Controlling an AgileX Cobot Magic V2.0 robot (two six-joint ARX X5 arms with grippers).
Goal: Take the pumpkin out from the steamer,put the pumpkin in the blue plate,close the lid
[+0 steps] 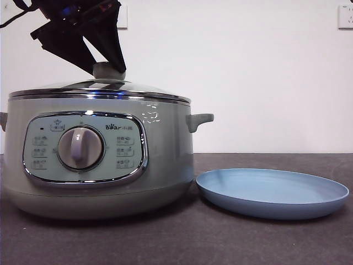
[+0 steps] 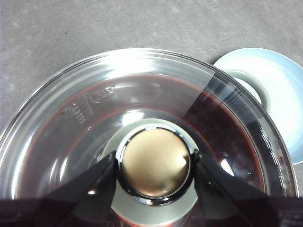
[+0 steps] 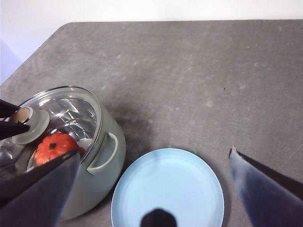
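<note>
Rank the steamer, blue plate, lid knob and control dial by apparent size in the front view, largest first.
1. steamer
2. blue plate
3. control dial
4. lid knob, partly hidden by the left gripper

Lab-like: bare wall [image 1: 265, 77], grey tabletop [image 3: 199, 75]

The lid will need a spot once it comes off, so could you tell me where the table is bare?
The dark table lies bare behind the blue plate and the steamer, up to the far edge by the wall. In front of both, a strip is bare too. The gap between steamer and plate is tight. The left hand is at the lid knob.
</note>
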